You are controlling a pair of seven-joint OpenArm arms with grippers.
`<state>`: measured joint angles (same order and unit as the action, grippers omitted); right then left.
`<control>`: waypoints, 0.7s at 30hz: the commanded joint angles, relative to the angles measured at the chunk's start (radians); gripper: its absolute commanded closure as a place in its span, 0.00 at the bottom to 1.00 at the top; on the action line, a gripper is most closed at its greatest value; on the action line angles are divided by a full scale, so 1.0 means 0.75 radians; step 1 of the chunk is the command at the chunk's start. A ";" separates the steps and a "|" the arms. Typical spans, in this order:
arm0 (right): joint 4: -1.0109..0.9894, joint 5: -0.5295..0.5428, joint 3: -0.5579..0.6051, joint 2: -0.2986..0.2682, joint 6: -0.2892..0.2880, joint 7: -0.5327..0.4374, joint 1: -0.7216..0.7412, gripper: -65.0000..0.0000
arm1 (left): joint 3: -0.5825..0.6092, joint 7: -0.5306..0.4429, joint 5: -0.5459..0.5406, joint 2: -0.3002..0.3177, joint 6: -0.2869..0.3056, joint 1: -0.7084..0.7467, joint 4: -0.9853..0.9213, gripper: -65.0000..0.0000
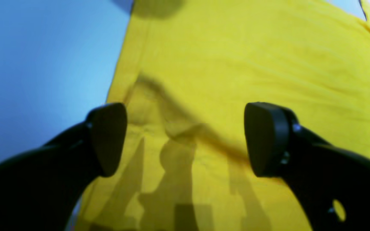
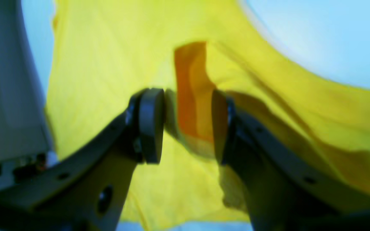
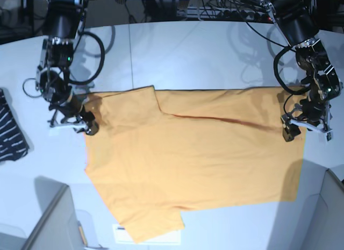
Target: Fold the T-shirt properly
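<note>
The orange-yellow T-shirt (image 3: pixel 193 164) lies spread on the white table (image 3: pixel 177 51), its far edge folded over along a crease. At the shirt's right edge in the base view, my left gripper (image 3: pixel 291 131) hovers. In the left wrist view this gripper (image 1: pixel 186 139) is wide open over the flat cloth (image 1: pixel 252 64), with nothing between its fingers. My right gripper (image 3: pixel 88 125) is at the shirt's left corner. In the right wrist view its jaws (image 2: pixel 186 125) stand apart around a raised fold of the shirt (image 2: pixel 193 96), which they do not pinch.
A dark striped garment (image 3: pixel 11 134) lies at the table's left edge. A white sheet (image 3: pixel 161 237) pokes out under the shirt's near edge. Grey panels stand at the near left (image 3: pixel 51 223) and near right (image 3: pixel 328 207). Cables run along the back.
</note>
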<state>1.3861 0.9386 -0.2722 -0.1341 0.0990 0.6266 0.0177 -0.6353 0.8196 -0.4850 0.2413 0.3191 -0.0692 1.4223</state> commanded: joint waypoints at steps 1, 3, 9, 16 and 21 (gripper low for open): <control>0.076 0.024 -0.006 -0.017 -0.020 -0.055 -0.002 0.65 | -0.060 -0.032 -0.017 0.027 0.003 -0.003 0.058 0.13; 0.186 0.024 -0.008 -0.017 -0.020 -0.145 -0.078 0.65 | -0.154 -0.030 -0.019 0.013 0.013 0.014 0.114 0.13; 0.409 0.024 0.000 -0.015 0.166 -0.264 -0.287 0.64 | -0.310 -0.022 -0.193 -0.008 0.130 0.235 0.197 0.13; 0.512 0.026 -0.010 0.075 0.274 -0.268 -0.475 0.42 | -0.318 -0.032 -0.410 -0.004 0.130 0.513 0.187 0.13; 0.452 0.026 -0.010 0.143 0.272 -0.268 -0.493 0.41 | -0.318 -0.032 -0.432 -0.036 0.130 0.535 0.159 0.13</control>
<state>1.7092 0.9527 -0.2768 -0.0212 0.3145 0.4416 -0.3592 -0.8719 0.8112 -0.7914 0.2020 0.4114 0.3363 1.5295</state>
